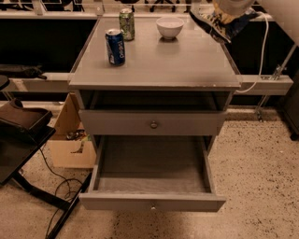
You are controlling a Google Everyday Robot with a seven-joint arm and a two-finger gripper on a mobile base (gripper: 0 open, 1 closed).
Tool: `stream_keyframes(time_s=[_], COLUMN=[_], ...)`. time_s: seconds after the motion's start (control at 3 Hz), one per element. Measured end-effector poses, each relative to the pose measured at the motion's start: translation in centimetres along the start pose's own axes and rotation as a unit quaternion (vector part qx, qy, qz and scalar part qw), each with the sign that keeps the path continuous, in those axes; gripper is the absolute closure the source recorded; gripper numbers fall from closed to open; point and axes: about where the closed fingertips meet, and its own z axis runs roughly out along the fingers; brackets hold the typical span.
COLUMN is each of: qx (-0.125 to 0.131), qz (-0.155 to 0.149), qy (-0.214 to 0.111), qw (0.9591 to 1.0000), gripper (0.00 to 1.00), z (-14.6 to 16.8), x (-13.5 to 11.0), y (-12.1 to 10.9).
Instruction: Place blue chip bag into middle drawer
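The blue chip bag point(211, 23) hangs in the air above the cabinet top's back right corner, dark blue with a yellowish edge. My gripper point(224, 13) is at the top right edge of the view, shut on the bag from above; most of the white arm is out of view. The middle drawer point(152, 186) is pulled out low at the front, with a bare grey floor and a small round knob on its flat front. It is well below and nearer than the bag.
A blue Pepsi can point(115, 46), a green can point(126, 24) and a white bowl point(169, 27) stand on the grey cabinet top point(159, 65). A closed drawer front point(121, 122) sits above the open drawer. A cardboard box point(70, 147), a black stand point(21, 123) and floor cables point(56, 186) are at left.
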Motion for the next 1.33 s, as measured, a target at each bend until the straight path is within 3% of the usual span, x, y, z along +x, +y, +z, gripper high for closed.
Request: stream_keyframes(time_s=[0.33, 0.67, 1.0, 1.33], qx=[-0.004, -0.006, -0.009, -0.010], qz=[0.025, 0.046, 0.072, 0.103], qy=[-0.050, -0.096, -0.154, -0.218], qw=[0.9984, 0.9943, 0.9854, 0.9703], gripper=[1.00, 1.00, 1.00, 1.00], z=[-3.6, -4.7, -3.1, -0.2], x=[-3.9, -7.4, -11.9, -16.3], y=[6.7, 11.3, 14.8, 16.4])
